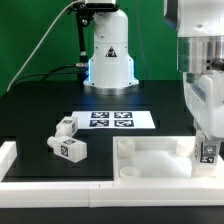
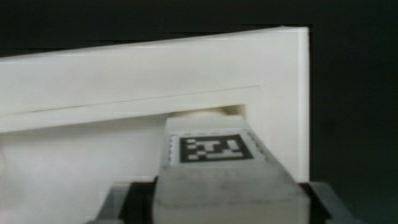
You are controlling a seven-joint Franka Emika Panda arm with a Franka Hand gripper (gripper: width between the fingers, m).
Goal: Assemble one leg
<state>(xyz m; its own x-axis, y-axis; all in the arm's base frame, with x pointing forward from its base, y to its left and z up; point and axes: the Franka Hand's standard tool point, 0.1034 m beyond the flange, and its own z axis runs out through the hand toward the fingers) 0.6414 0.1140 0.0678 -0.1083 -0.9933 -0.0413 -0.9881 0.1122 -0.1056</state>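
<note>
My gripper (image 1: pixel 207 148) is at the exterior view's right, low over the right end of the large white rimmed panel (image 1: pixel 150 160). It is shut on a leg (image 1: pixel 208 153), a chunky white peg with a black-and-white tag. In the wrist view the leg (image 2: pixel 215 150) stands between my dark fingers (image 2: pixel 128 200), its end against the panel's corner (image 2: pixel 125 90). Two more legs (image 1: pixel 66 127) (image 1: pixel 71 150) lie on the black table at the exterior view's left.
The marker board (image 1: pixel 112 119) lies flat at mid table. The robot's white base (image 1: pixel 108 55) stands behind it. A white raised border (image 1: pixel 10 158) runs along the table's front and left edge.
</note>
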